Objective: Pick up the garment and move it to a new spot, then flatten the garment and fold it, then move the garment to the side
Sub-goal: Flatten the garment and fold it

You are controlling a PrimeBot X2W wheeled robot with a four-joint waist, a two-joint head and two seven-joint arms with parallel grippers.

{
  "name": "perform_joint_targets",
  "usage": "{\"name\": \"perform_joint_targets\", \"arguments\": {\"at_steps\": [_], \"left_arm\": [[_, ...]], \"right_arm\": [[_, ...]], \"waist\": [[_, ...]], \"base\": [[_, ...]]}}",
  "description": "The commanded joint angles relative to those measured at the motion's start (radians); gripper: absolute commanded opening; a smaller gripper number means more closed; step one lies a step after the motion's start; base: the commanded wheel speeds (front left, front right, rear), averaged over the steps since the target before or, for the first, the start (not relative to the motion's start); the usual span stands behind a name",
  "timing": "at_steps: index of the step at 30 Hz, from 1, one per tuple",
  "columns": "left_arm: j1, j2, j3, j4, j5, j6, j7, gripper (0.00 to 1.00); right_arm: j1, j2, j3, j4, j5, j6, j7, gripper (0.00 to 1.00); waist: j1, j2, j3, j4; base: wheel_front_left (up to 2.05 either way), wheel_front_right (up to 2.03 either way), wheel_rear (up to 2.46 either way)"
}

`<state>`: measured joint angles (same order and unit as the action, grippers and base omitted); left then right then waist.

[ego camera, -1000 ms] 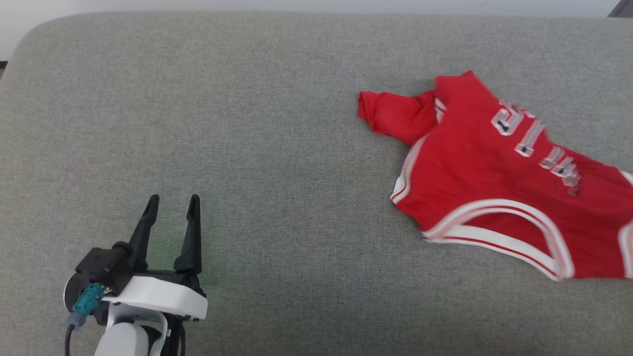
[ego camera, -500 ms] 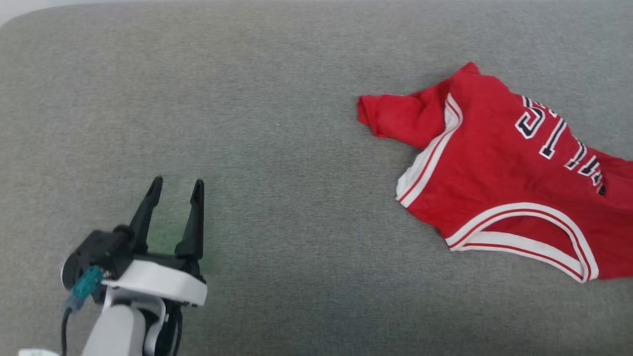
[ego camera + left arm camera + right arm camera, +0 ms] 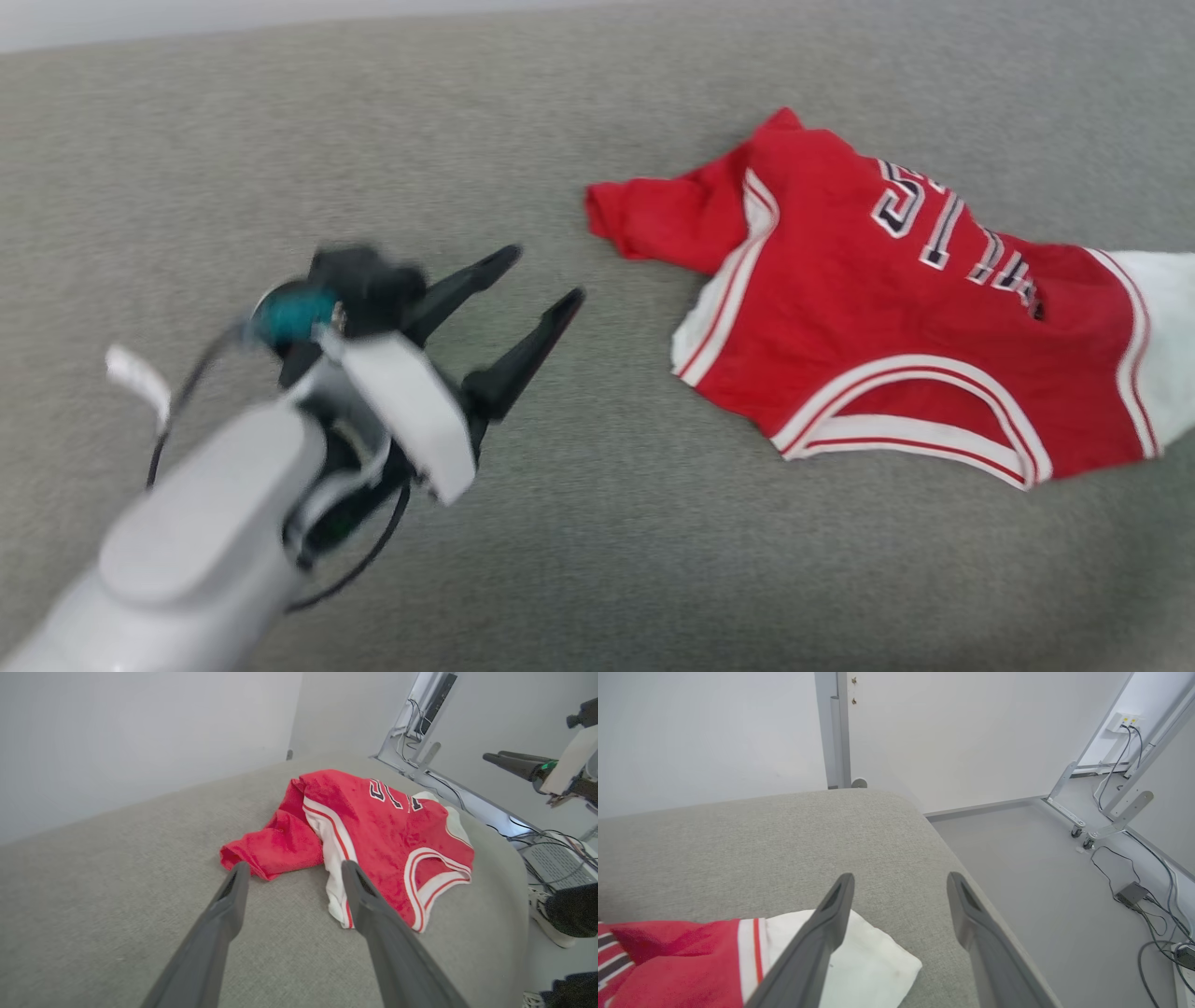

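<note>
In the head view the left gripper (image 3: 541, 275) reaches in from 8 o'clock and ends a little left of the centre. Its two dark fingers point toward 2 o'clock. They stand wide apart with nothing between them, though this part is blurred. The garment (image 3: 840, 317) lies on the grey padded surface (image 3: 560, 560) at 3 o'clock from the centre, apart from the fingertips. Its crumpled red end is toward 9 o'clock, its lettering toward 1 o'clock and its white sleeve at the right edge. In the left wrist view the red end lies just beyond the fingertips. In the right wrist view the right gripper (image 3: 900, 877) is also spread wide and holds nothing. The white sleeve lies at 7 o'clock, partly behind one finger.
</note>
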<state>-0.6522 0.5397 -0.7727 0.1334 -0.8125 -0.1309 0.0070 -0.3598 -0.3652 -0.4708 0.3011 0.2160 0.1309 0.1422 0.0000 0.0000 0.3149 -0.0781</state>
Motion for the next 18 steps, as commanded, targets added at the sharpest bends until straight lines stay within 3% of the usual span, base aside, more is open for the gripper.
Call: {"name": "perform_joint_targets", "arguments": {"at_steps": [1, 6, 11, 14, 18], "left_arm": [[-0.046, 0.006, -0.029, 0.001, -0.072, 0.001, 0.050, 1.00], [-0.224, 0.033, -0.188, 0.036, -0.291, 0.001, 0.268, 1.00], [-0.335, 0.030, -0.273, 0.122, -0.447, 0.001, 0.414, 1.00], [-0.371, 0.033, -0.306, 0.164, -0.521, 0.001, 0.475, 1.00], [-0.404, 0.040, -0.330, 0.190, -0.543, 0.001, 0.491, 1.00]], "right_arm": [[-0.011, 0.017, 0.016, -0.015, 0.008, 0.000, -0.014, 1.00], [-0.023, 0.077, 0.101, -0.066, 0.021, 0.000, -0.034, 1.00], [-0.036, 0.110, 0.168, -0.098, 0.034, 0.000, -0.044, 1.00], [-0.037, 0.124, 0.191, -0.110, 0.041, 0.000, -0.056, 1.00], [-0.034, 0.137, 0.202, -0.113, 0.048, 0.000, -0.068, 1.00]], "waist": [[0.0000, 0.0000, 0.014, -0.031], [0.0000, 0.0000, 0.044, -0.102], [0.0000, 0.0000, 0.086, -0.169], [0.0000, 0.0000, 0.106, -0.204], [0.0000, 0.0000, 0.122, -0.231]], "base": [[0.00, 0.00, 0.00], [0.00, 0.00, 0.00], [0.00, 0.00, 0.00], [0.00, 0.00, 0.00], [0.00, 0.00, 0.00]]}}
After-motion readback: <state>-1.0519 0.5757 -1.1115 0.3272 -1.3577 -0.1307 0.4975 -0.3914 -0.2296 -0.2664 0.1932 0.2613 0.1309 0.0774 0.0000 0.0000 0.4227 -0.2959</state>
